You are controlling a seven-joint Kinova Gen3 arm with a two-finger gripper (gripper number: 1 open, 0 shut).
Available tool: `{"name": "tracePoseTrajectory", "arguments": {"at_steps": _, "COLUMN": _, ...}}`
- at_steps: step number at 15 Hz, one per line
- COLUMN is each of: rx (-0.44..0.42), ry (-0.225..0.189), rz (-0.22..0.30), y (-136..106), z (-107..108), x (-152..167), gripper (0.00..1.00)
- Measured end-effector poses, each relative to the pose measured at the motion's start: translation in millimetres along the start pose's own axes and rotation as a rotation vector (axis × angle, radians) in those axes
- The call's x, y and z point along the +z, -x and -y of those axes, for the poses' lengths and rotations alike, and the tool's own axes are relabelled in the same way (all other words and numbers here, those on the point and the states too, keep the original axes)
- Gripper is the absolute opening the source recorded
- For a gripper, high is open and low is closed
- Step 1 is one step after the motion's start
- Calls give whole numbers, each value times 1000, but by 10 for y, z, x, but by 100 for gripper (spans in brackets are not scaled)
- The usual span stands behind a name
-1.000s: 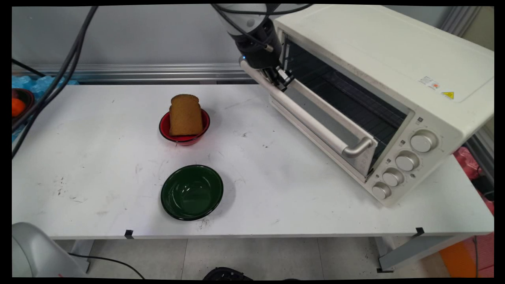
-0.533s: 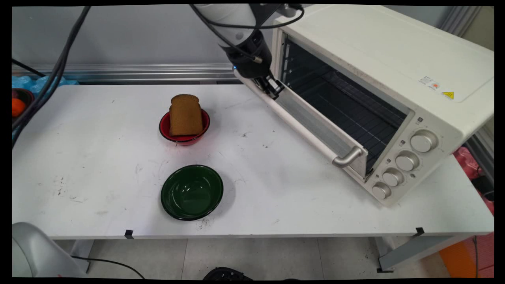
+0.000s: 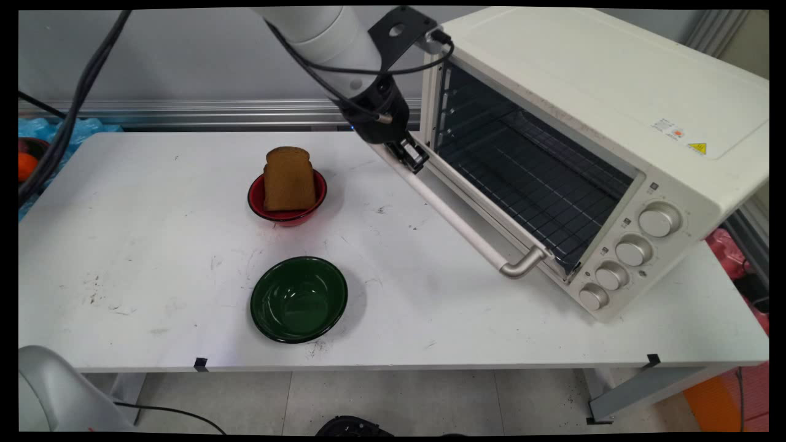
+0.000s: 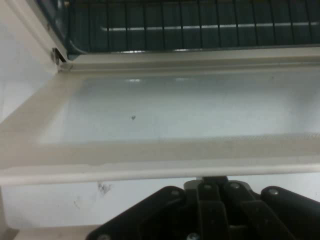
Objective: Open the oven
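oven (image 3: 589,80): matt cream metal | handle (image 3: 457,218): smooth | green bowl (image 3: 299,299): glossy enamel

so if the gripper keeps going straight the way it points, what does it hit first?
Likely the oven door: the gripper sits at its handle bar, with the door panel directly ahead and the rack beyond.

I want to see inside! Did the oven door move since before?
Yes. The oven door swung further down toward the table, with the gripper on its handle.
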Motion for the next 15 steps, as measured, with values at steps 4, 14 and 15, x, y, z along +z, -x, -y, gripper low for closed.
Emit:
{"name": "tracePoseTrajectory", "arguments": {"at_steps": 4, "rx": -3, "ry": 4, "rz": -4, "y": 155, "z": -17, "x": 42, "gripper": 0}}
{"name": "tracePoseTrajectory", "arguments": {"at_steps": 14, "rx": 10, "ry": 7, "rz": -4, "y": 506, "z": -34, "x": 85, "gripper": 0}}
{"name": "tracePoseTrajectory", "arguments": {"at_steps": 15, "rx": 12, "ry": 7, "rz": -1, "y": 550, "z": -38, "x": 88, "gripper": 0}}
